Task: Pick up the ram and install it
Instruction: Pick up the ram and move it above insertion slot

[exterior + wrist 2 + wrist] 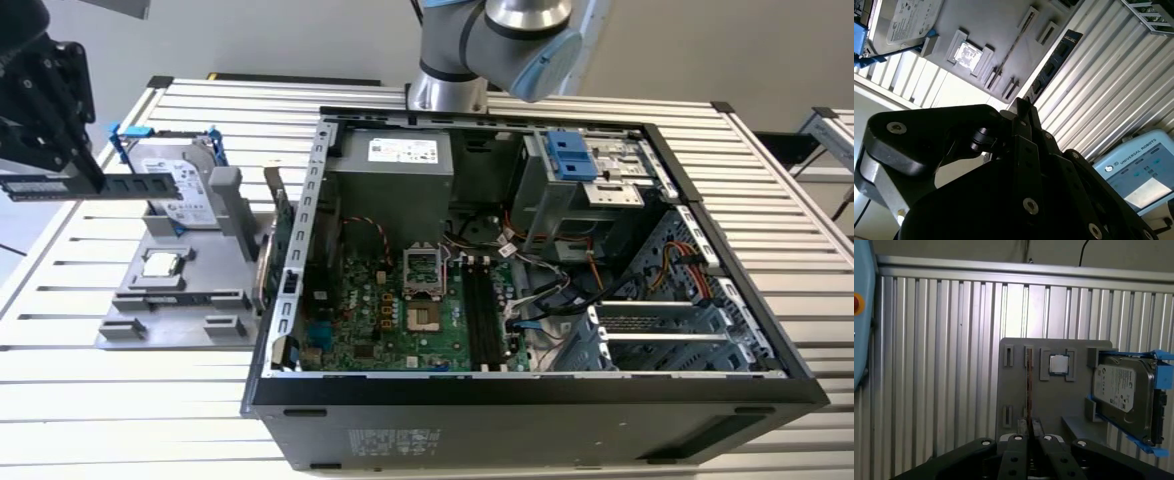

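Blue-green ram point(134, 186) sits clamped between the black pincer's point(70, 170) fingers, held above the grey tray point(187, 300) carrying the hard drive point(195, 203).

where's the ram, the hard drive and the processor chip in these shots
ram point(134, 186): exterior view, on the row of dark chips along its side.
hard drive point(1119, 390): first wrist view, on its labelled face.
processor chip point(1058, 364): first wrist view, middle of its silver lid.
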